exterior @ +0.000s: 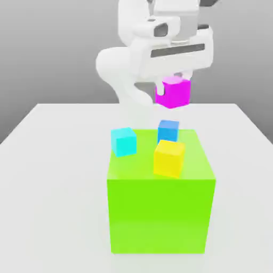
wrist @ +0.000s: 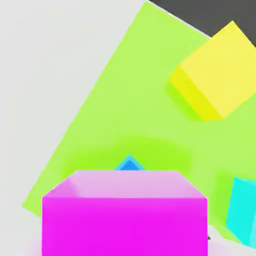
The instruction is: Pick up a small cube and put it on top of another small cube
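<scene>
Magenta small cube [exterior: 174,92] is clamped in the hand [exterior: 173,81], lifted above the blue cube [exterior: 168,129]; pickup done, placing it on another remains

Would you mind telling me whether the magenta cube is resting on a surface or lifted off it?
Lifted. The magenta cube hangs in the shut pincer, above the white table and the blue cube.

The exterior view looked across the white table [exterior: 48,160] from in front, facing the arm, the lime-green cube [exterior: 160,213] nearest; the hand view looked down closely over the held magenta cube [wrist: 125,215]; both shared the green top and yellow cube [exterior: 169,158].
</scene>
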Motion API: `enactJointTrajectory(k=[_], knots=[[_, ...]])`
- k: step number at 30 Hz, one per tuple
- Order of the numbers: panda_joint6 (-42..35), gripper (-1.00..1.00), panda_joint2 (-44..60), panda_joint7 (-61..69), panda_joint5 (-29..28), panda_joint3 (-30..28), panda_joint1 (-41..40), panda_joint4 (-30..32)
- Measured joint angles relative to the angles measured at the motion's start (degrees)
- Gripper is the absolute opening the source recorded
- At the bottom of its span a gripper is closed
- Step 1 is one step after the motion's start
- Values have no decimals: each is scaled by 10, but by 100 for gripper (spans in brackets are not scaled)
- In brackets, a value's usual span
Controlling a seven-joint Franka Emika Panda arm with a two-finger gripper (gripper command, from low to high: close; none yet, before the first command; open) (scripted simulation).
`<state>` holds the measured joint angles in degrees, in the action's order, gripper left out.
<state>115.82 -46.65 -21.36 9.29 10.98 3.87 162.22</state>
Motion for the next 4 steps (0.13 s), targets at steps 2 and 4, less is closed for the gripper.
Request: enactJointTrajectory(k=[2, 4], knots=[[12, 100, 3, 1, 2, 2, 0, 10], [12, 100, 3, 1, 2, 2, 0, 10]])
